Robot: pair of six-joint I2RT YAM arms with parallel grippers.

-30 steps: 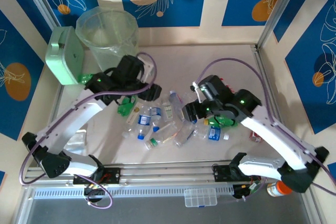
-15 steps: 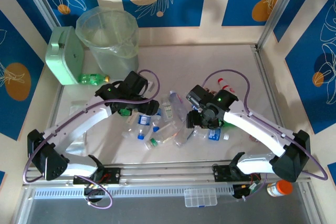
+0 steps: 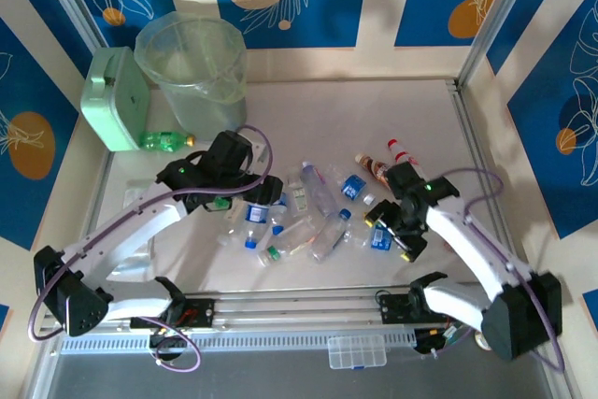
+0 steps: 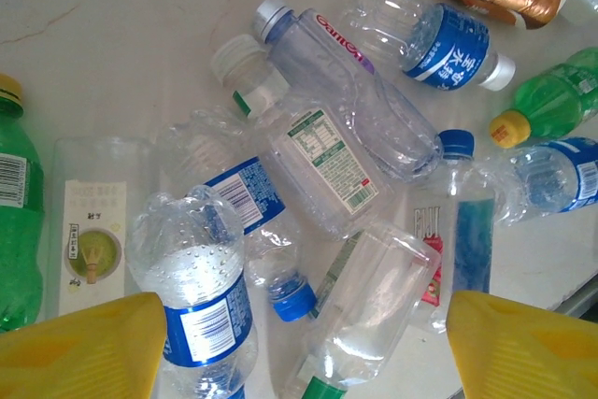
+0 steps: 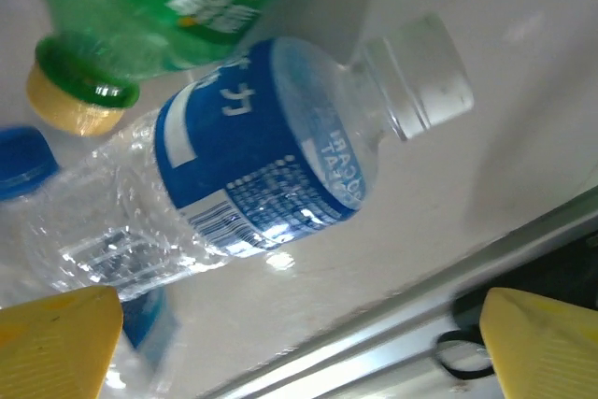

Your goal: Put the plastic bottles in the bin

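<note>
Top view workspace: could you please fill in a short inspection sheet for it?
Surface: pale table, bare toward the far right.
Job's things: plastic bottles heaped mid-table; one green bottle lies beside the bin.
Clutter: mint-green container left of bin; clear organizer box at near edge.
Grippers: left gripper open over the heap; right gripper open over a blue-labelled bottle.
Cables: purple cables arch above the table on both sides.
Surroundings: blue floral wall panels.

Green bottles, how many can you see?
3. One green bottle lies beside the mint-green box. The second green bottle is at the pile's left edge, the third green bottle at its right. Arms may hide more.
</note>
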